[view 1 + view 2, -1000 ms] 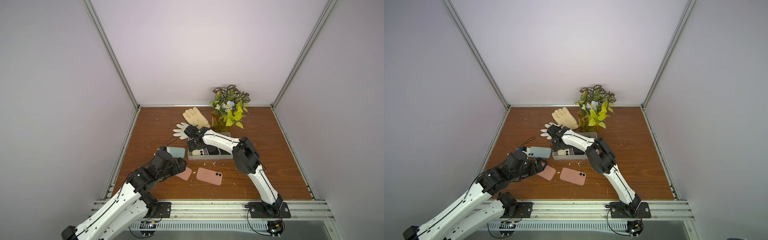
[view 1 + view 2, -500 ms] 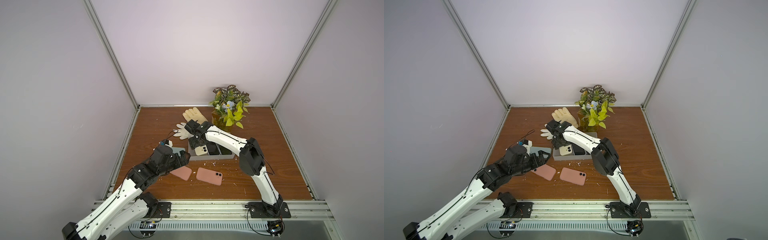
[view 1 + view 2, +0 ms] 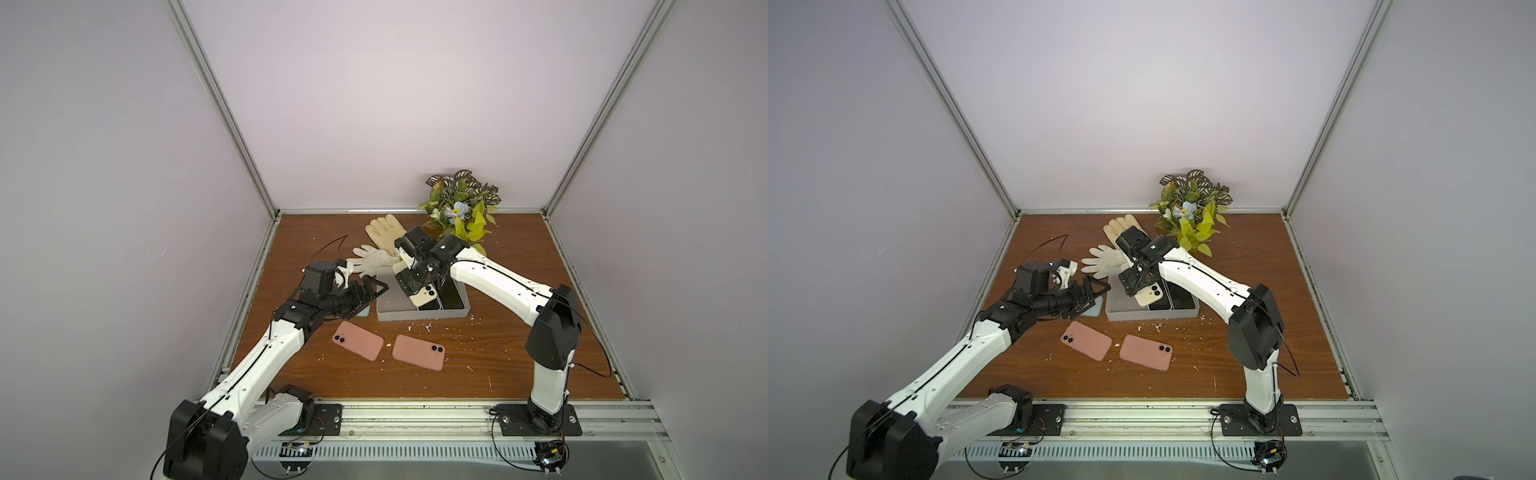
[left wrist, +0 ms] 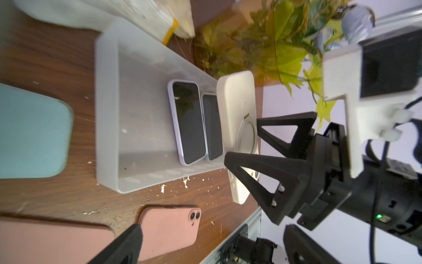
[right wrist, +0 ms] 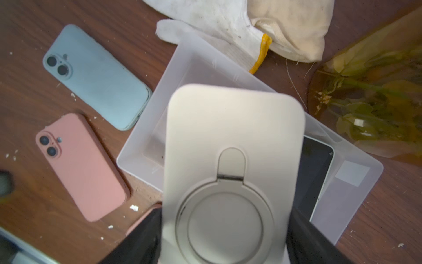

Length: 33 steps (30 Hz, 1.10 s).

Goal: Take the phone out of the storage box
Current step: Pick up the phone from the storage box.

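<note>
The left tool point(image 3: 81, 296), wide open and empty, now hovers higher, just left of the storage box point(image 3: 419, 325); the right tool point(image 3: 415, 286), clamped on the cream phone point(image 3: 427, 296), has lifted it tilted above the box

You get soft, even overhead light in both top views, with only faint shadows around the storage box point(image 3: 422, 321). Behind the box, the plant point(image 4: 262, 45) smears out of focus in your left wrist view (the cream phone point(image 5: 233, 137) above the box blurs at the right wrist lens).
</note>
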Each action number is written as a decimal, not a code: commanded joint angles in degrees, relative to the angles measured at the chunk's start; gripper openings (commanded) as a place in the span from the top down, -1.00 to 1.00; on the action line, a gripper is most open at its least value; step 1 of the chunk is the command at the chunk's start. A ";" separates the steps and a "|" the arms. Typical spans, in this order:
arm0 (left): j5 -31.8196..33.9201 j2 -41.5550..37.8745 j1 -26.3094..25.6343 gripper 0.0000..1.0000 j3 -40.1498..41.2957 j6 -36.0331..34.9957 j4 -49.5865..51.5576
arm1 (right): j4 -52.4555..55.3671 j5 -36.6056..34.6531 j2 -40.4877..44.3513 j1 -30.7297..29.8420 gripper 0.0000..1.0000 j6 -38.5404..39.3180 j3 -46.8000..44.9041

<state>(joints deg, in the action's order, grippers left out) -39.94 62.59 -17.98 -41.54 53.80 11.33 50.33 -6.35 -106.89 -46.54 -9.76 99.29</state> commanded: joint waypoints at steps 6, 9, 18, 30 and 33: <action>-14.21 9.38 0.75 -0.92 -2.12 0.19 -17.59 | -5.45 12.21 11.56 1.10 -0.46 5.10 -7.29; -15.90 12.96 0.53 -0.89 -3.28 -0.53 -18.51 | -5.94 15.22 14.09 1.08 -0.46 5.23 -8.76; -20.28 20.64 -3.11 -0.61 -7.06 4.12 -27.28 | -6.91 19.78 16.54 0.08 -0.47 6.11 -11.34; -24.65 21.82 -4.35 1.00 -4.11 9.83 -33.91 | -8.64 14.16 16.23 0.02 -0.66 4.56 -14.25; -23.59 20.64 -4.35 1.00 -3.62 10.54 -34.41 | -8.43 13.28 17.19 1.03 -0.91 2.81 -13.74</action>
<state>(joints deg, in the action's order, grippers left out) -61.21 85.32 -22.04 -45.39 64.07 -19.07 43.83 8.27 -92.27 -46.76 -5.08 84.44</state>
